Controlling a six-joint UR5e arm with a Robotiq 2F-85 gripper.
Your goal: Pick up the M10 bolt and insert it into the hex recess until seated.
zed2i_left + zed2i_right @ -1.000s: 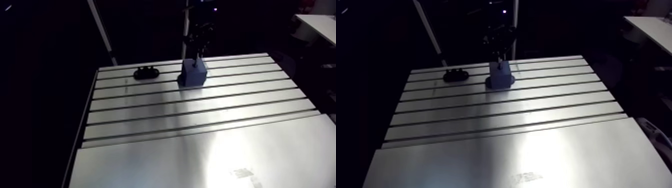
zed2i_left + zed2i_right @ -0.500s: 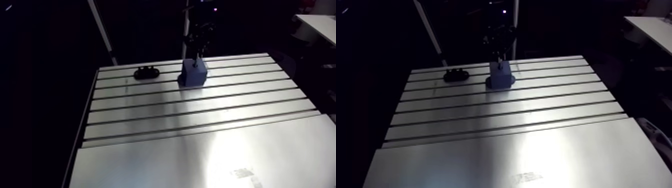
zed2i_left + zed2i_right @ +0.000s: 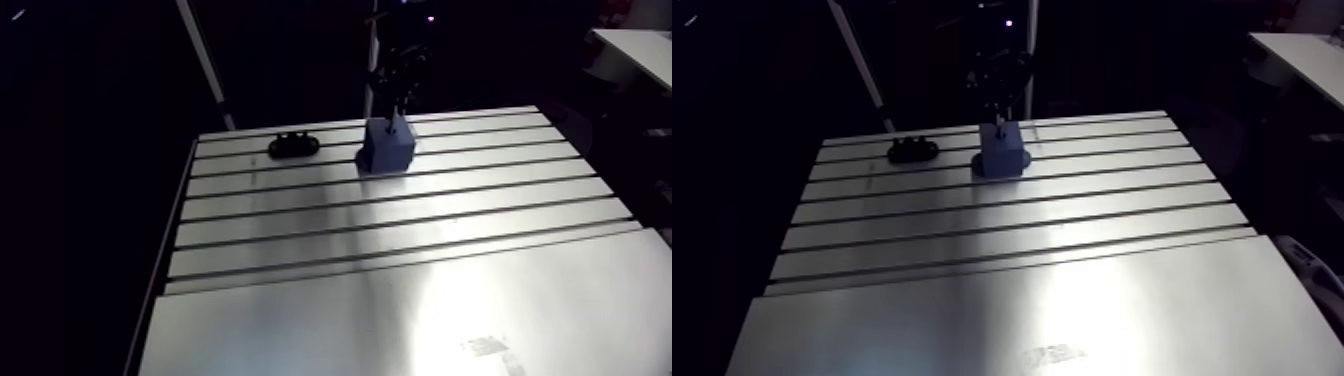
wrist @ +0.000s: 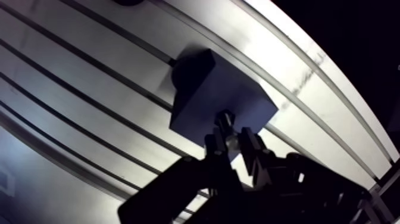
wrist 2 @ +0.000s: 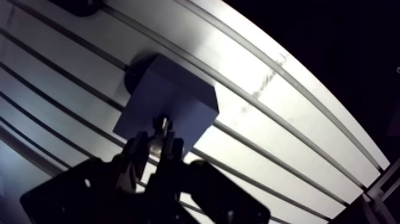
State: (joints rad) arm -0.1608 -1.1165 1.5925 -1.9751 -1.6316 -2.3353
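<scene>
Change overall: none that shows between the earlier arm views and now.
End effector (image 4: 231, 138): in the same place over the block (image 3: 388, 148); any rise or drop is too slight to tell.
Bolt (image 4: 224, 121): pinched in the end effector, tip at the block's top; the arm views are too dim to show any shift.
Camera: no shift of view against the block.

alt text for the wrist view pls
The hand grips a bolt between its two fingers, just over the top face of a dark blue block that stands on the slotted aluminium table.
</scene>
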